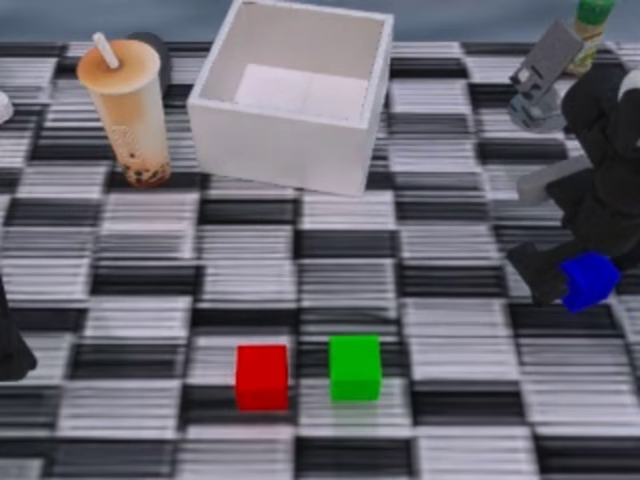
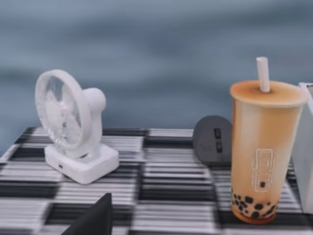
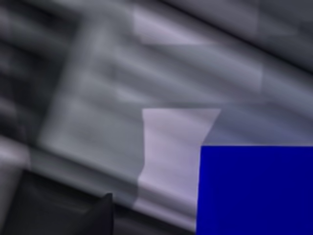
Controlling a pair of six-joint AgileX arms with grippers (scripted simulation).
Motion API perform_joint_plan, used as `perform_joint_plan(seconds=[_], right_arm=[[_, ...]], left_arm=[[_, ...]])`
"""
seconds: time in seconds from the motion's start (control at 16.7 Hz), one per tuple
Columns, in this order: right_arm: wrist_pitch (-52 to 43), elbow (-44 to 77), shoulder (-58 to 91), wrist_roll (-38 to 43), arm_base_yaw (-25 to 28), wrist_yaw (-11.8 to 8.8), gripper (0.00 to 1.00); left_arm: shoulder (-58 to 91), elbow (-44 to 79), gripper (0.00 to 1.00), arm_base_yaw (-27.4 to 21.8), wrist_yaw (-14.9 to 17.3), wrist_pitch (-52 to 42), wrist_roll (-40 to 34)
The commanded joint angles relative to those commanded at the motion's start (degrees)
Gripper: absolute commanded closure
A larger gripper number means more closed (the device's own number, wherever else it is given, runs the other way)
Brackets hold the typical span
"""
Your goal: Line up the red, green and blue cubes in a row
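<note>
With the red cube [image 1: 262, 377] and green cube [image 1: 355, 367] paired near the bench's front edge, the right pincer [image 1: 566, 281] is open at the blue cube [image 1: 589, 280] (left arm parked at the left edge), which I judge must next land just right of green.

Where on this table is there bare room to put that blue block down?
Right of the green cube, below the right end effector open at the blue cube, the checkered table lies bare. Also between the white box and the red cube. Back edge: crowded.

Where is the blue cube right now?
In the top view the blue cube is at the table's right side, by the open right pincer, well right of the green cube and the red cube.
</note>
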Motion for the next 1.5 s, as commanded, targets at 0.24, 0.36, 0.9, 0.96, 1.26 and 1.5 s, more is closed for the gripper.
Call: perform_joint_plan(seconds=[0.24, 0.36, 0.9, 0.96, 1.26, 1.5], right_arm=[[0.0, 0.0, 0.0, 0.0, 0.0, 0.0, 0.3], [0.0, 0.0, 0.0, 0.0, 0.0, 0.0, 0.45], [0.0, 0.0, 0.0, 0.0, 0.0, 0.0, 1.0], [0.0, 0.0, 0.0, 0.0, 0.0, 0.0, 1.0], [0.0, 0.0, 0.0, 0.0, 0.0, 0.0, 1.0], [-2.61, 1.83, -1.33, -0.07, 0.14, -0.13, 1.0]], left_arm=[[0.0, 0.0, 0.0, 0.0, 0.0, 0.0, 0.0], [0.0, 0.0, 0.0, 0.0, 0.0, 0.0, 0.0], [0.0, 0.0, 0.0, 0.0, 0.0, 0.0, 0.0], [0.0, 0.0, 0.0, 0.0, 0.0, 0.0, 0.0], [0.0, 0.0, 0.0, 0.0, 0.0, 0.0, 0.0], [0.0, 0.0, 0.0, 0.0, 0.0, 0.0, 0.0]])
